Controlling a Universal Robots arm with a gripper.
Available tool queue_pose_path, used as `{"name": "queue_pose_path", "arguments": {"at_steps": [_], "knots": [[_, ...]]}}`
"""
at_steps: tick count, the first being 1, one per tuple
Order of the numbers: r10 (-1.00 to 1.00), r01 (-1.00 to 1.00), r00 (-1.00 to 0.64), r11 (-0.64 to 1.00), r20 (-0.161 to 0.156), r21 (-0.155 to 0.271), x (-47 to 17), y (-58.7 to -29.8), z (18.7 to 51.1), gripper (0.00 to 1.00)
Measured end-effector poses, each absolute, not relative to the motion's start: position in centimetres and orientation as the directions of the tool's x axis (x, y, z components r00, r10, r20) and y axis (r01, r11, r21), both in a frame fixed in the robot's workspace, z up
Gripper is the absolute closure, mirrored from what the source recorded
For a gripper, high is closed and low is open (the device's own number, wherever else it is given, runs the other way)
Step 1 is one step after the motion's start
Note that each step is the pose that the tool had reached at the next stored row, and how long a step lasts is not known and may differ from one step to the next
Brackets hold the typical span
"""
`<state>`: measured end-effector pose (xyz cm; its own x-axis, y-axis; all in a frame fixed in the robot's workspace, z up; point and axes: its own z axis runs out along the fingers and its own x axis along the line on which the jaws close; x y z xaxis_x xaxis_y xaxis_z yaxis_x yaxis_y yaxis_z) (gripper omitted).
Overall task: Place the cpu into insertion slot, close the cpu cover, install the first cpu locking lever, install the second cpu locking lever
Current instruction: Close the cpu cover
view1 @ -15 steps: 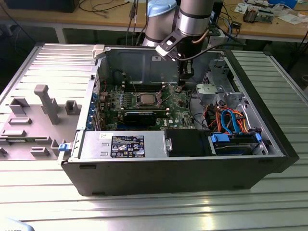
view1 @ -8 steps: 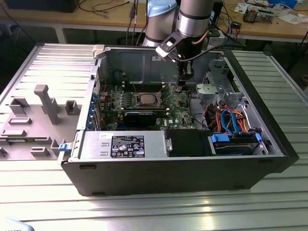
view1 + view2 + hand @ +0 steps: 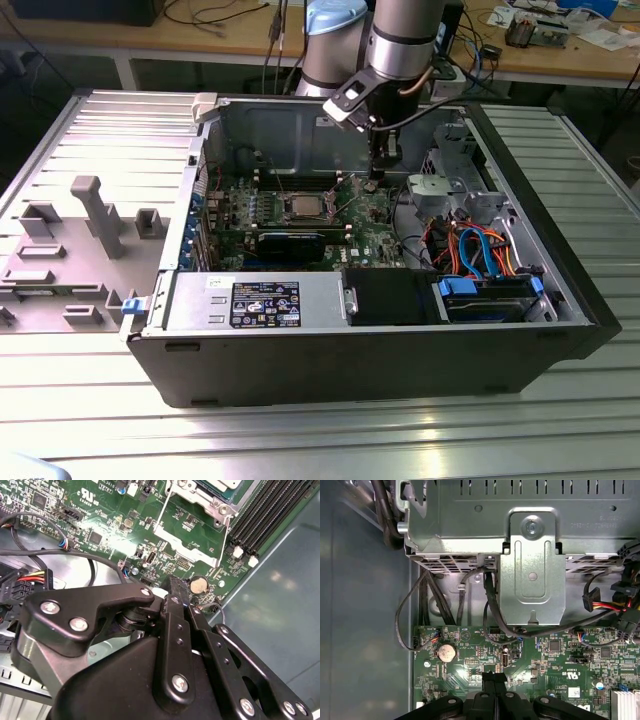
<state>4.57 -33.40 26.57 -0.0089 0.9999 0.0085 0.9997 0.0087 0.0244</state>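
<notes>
square cpu [image 3: 303,207] — dull silver-grey top, in shiny-rimmed insertion slot [image 3: 287,209], gripper [image 3: 493,676] pinched together above green board [image 3: 545,656]

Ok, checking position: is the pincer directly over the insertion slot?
No, the pincer hangs to the exterior view's right of the insertion slot.

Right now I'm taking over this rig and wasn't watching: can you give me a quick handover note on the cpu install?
Gripper shut, nothing seen in its grip, low over the board by the coin cell, to the exterior view's right of the slot.
Cpu looks seated in the slot.
Cover looks open, swung out beside it.
A lever wire lies beside the slot; whether either lever is latched, cannot tell.
Done, apparently: placing. Left: closing the cover, then both levers.
</notes>
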Motion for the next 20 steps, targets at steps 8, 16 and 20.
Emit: {"name": "queue_pose_path", "arguments": {"at_steps": [8,16,20], "knots": [[1.0,1.0,-0.009,0.009,0.008,0.024,4.6,-33.4,25.9,0.89],[1.0,1.0,-0.009,0.009,0.008,0.024,4.6,-33.4,25.5,0.89],[1.0,1.0,-0.009,0.009,0.008,0.024,4.6,-33.4,25.2,0.89]]}}
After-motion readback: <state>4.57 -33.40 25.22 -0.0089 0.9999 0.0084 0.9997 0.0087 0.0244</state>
